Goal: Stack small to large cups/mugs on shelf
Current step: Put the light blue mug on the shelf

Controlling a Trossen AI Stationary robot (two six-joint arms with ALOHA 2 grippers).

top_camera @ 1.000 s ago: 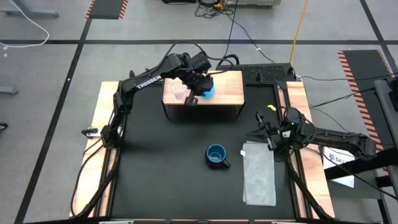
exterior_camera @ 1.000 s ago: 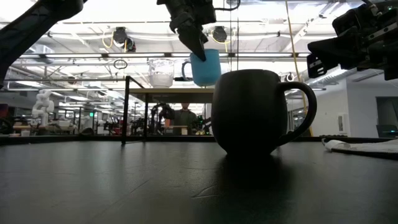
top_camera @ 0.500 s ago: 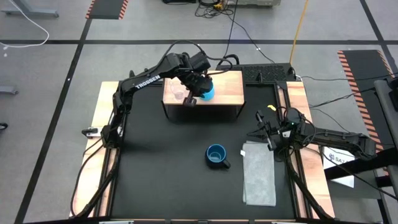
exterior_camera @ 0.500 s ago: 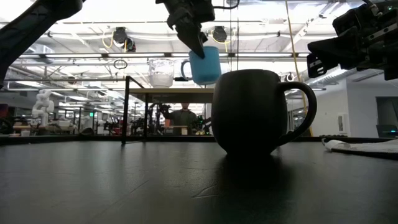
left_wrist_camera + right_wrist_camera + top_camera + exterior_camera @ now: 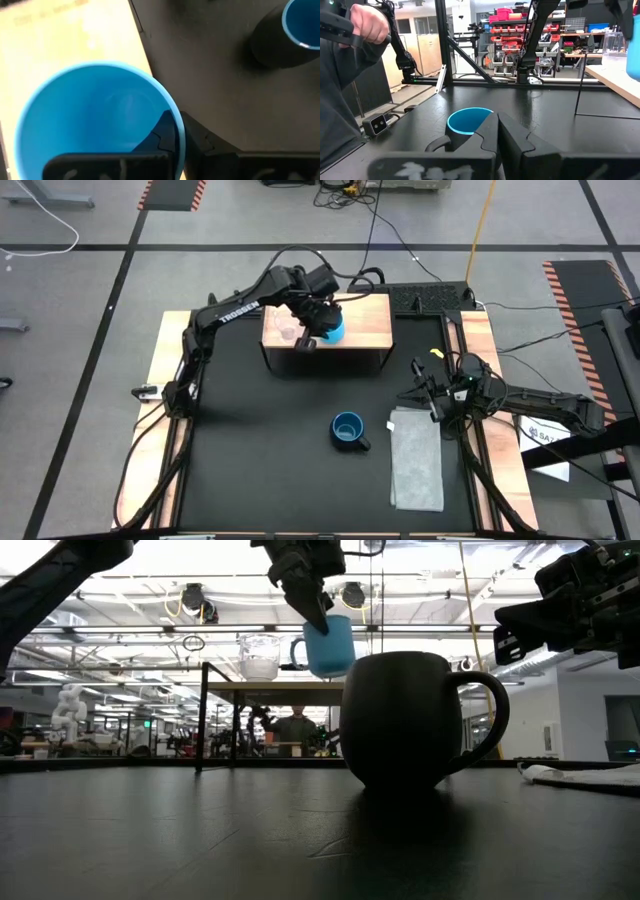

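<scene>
My left gripper (image 5: 318, 326) is over the shelf (image 5: 365, 330), shut on the light-blue mug (image 5: 336, 328); the low view shows that mug (image 5: 330, 645) slightly tilted, close above the wooden top (image 5: 280, 686). The tiny clear cup (image 5: 288, 332) stands on its base on the shelf, just left of the mug. The dark navy mug (image 5: 348, 430), blue inside, stands on its base on the black table mat, with its handle toward the near right. My right gripper (image 5: 422, 390) waits shut at the table's right side, beyond the navy mug (image 5: 467, 122). My left gripper holds the light-blue mug by its wall at the rim (image 5: 176, 131), on the near side. One finger (image 5: 162, 134) is inside the mug and the other (image 5: 200, 142) outside, coming from above. Whether the mug's base touches the shelf I cannot tell.
A folded grey cloth (image 5: 415, 460) lies on the mat to the right of the navy mug. The shelf's black frame (image 5: 203, 715) stands at the table's far side. A person's hand (image 5: 367, 22) shows beyond the table in the right wrist view.
</scene>
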